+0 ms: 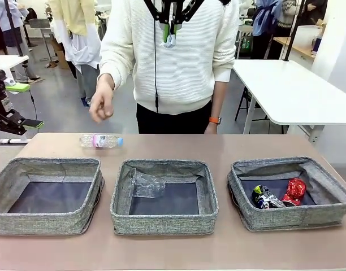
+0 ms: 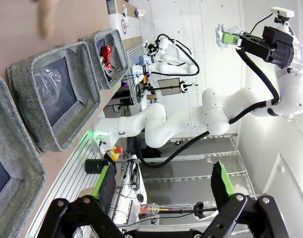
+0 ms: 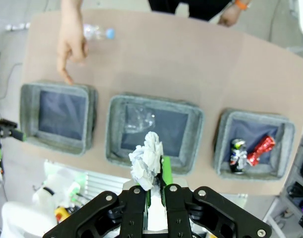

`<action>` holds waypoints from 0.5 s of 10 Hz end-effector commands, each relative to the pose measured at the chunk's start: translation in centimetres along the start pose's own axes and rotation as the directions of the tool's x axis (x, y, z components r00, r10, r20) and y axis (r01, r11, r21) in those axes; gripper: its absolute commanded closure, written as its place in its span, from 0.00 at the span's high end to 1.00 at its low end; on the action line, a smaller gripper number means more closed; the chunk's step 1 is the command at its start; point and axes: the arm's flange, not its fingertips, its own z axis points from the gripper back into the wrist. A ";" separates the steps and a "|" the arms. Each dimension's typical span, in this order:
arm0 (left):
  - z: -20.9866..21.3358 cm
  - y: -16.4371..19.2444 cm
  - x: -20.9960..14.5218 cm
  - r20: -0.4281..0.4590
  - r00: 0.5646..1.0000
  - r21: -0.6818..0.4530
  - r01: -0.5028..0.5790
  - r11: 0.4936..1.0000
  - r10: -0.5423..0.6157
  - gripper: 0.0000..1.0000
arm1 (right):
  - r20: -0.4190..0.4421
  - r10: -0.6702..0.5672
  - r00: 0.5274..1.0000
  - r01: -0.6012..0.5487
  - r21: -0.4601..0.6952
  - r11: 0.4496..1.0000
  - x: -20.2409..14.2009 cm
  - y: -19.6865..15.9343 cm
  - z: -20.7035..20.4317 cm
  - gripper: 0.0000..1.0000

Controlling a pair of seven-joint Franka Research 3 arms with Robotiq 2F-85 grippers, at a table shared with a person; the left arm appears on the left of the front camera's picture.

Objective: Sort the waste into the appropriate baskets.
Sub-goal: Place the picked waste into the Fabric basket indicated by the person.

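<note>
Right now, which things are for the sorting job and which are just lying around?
For the job:
paper wad, held in the right gripper
bottle on the table
plastic in the middle basket
red can and dark can in the right basket
left basket

Just there:
white table behind the person

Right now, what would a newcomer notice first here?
The right gripper, high over the table, is shut on a white paper wad. Below, the right basket holds a crushed red can and a dark printed can, and the person's hand points at the left basket.
</note>
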 end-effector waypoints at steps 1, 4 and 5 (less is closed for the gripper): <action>-0.1 -0.4 0.0 0.006 1.000 -0.003 -0.006 1.000 0.006 1.00 | -0.009 -0.002 1.000 0.002 0.007 1.000 -0.1 -0.1 0.3 0.11; -0.1 -0.4 0.0 0.006 1.000 -0.003 -0.006 1.000 0.006 1.00 | -0.009 -0.002 1.000 0.002 0.007 1.000 -0.1 -0.1 0.3 0.11; -0.1 -0.4 0.0 0.006 1.000 -0.003 -0.006 1.000 0.006 1.00 | -0.009 -0.002 1.000 0.002 0.007 1.000 -0.1 -0.1 0.3 0.11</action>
